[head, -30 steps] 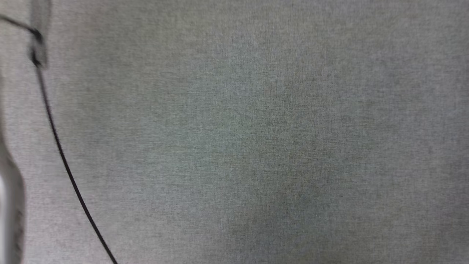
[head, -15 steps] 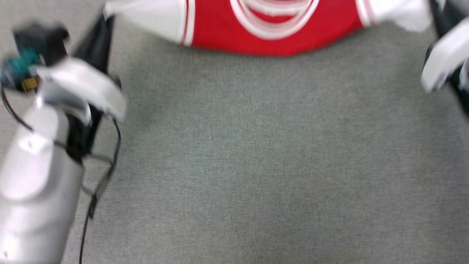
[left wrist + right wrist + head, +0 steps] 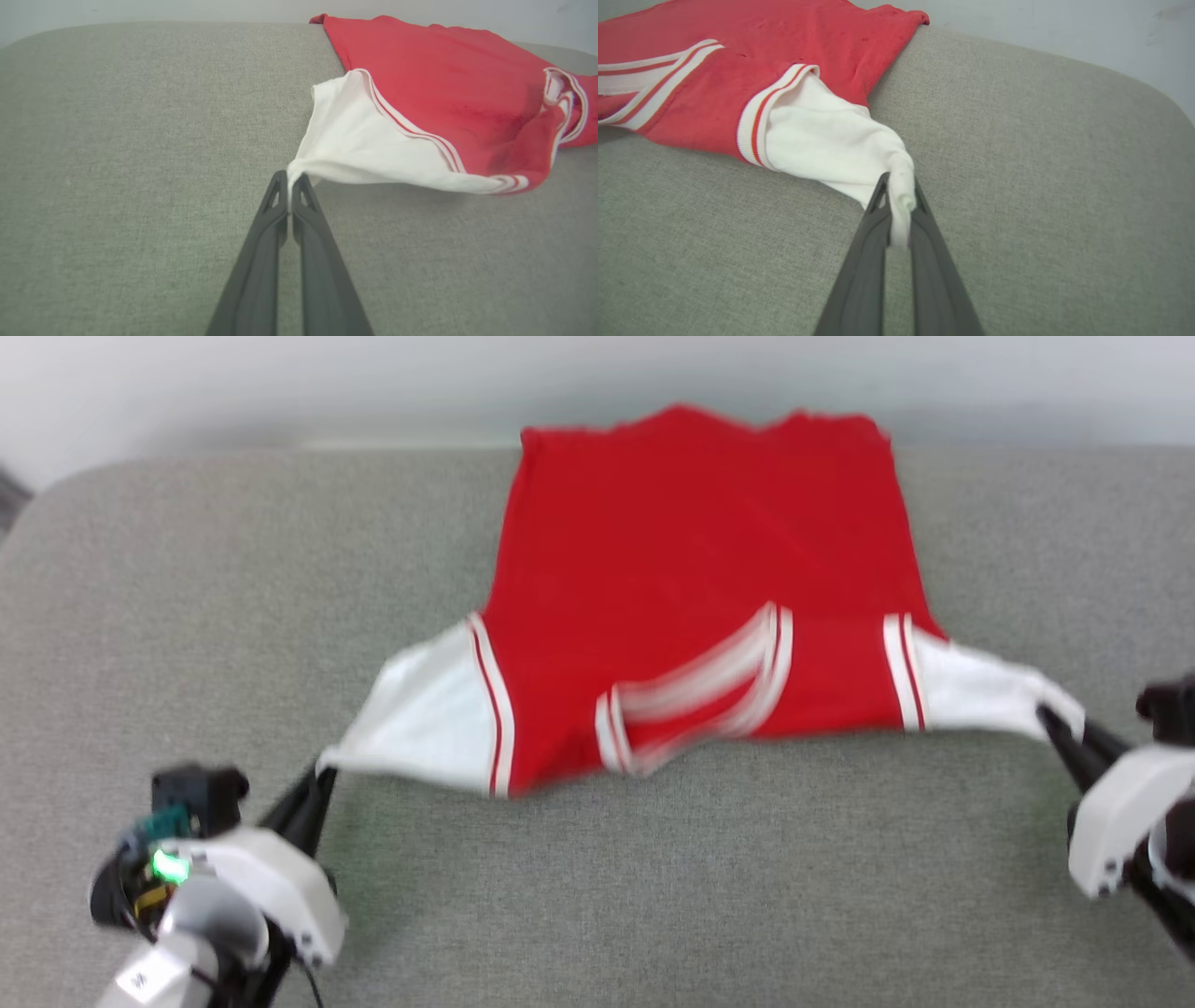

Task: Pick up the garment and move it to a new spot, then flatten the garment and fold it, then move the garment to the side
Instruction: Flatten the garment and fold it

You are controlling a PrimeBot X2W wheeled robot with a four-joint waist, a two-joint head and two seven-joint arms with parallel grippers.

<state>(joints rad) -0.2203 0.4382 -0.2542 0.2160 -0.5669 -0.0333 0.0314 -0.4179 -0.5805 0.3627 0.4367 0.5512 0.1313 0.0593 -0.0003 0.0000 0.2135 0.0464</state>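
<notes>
one soft red garment (image 3: pixel 691 569), spread.

The garment (image 3: pixel 691 569) lies on the table (image 3: pixel 187 569), hem at the far edge; my left claw (image 3: pixel 324 773) meets its left sleeve, my right claw (image 3: pixel 1045 713) its right.

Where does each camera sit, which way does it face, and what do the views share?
Head view: on the head, facing forward and down at the garment spread on the grey cushion; left gripper lower left, right gripper lower right.
Left wrist view: on the left wrist, facing along its jaws, shut on a white sleeve.
Right wrist view: on the right wrist, likewise, jaws shut on the opposite sleeve.
Shared: all three show garment and cushion.
</notes>
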